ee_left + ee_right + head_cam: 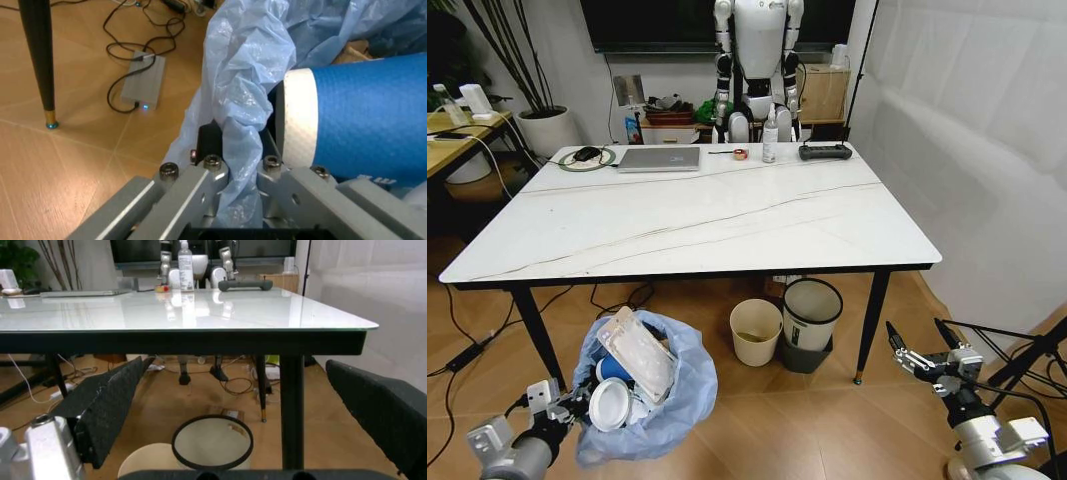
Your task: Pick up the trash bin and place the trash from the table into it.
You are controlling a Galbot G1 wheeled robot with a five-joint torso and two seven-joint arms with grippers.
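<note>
Soft, even indoor light fell from above; the table [200, 310] mirrored objects with mild glare, and the bag [247, 75] was slightly blurred up close.

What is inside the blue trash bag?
The trash bin, held by the left gripper, shows a clear plastic tray, a white lid and a blue paper cup on top. Anything deeper is covered.

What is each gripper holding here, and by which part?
The left gripper is shut on the trash bin, pinching the blue bag bunched at its rim. The right gripper is open and holds nothing.
</note>
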